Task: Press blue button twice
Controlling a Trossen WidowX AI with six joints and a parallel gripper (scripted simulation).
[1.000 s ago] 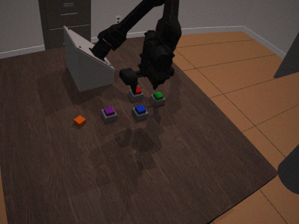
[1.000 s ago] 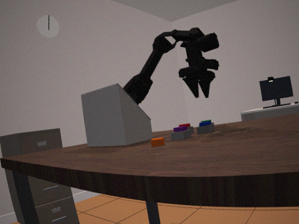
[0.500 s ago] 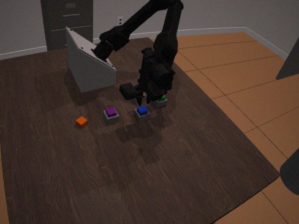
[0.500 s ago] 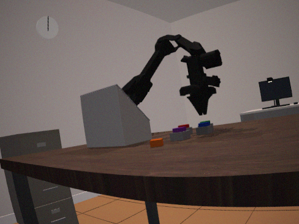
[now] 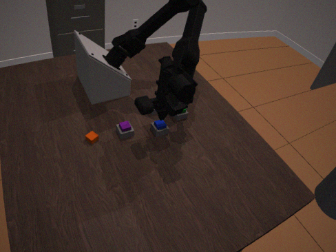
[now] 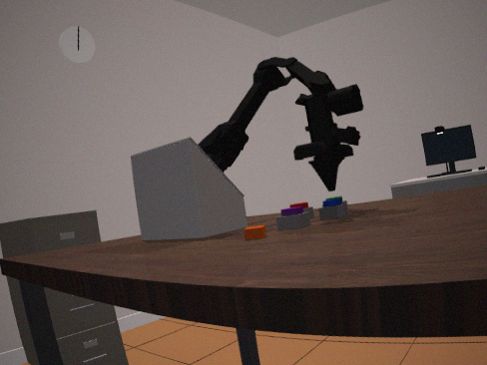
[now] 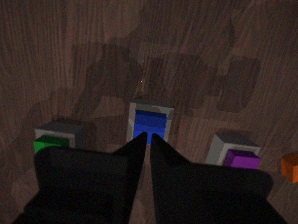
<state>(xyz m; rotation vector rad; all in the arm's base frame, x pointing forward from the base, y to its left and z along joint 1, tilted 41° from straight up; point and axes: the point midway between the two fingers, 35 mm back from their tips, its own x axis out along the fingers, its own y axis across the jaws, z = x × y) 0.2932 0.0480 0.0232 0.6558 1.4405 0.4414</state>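
Note:
The blue button (image 5: 160, 124) (image 6: 332, 202) (image 7: 150, 122) sits on a grey square base and stands up from it, not pressed in. My gripper (image 5: 162, 117) (image 6: 331, 189) (image 7: 149, 137) is shut with nothing between its fingers and points straight down. Its tips hang a little above the blue button, with a gap visible in the exterior view. In the wrist view the fingertips overlap the near part of the blue cap.
A purple button (image 5: 125, 126) (image 6: 292, 211) (image 7: 242, 159) stands beside the blue one, with an orange block (image 5: 91, 137) (image 6: 254, 232) (image 7: 291, 167) beyond it. A green button (image 7: 51, 143) is on the other side. A red button (image 6: 299, 204) is behind the purple one.

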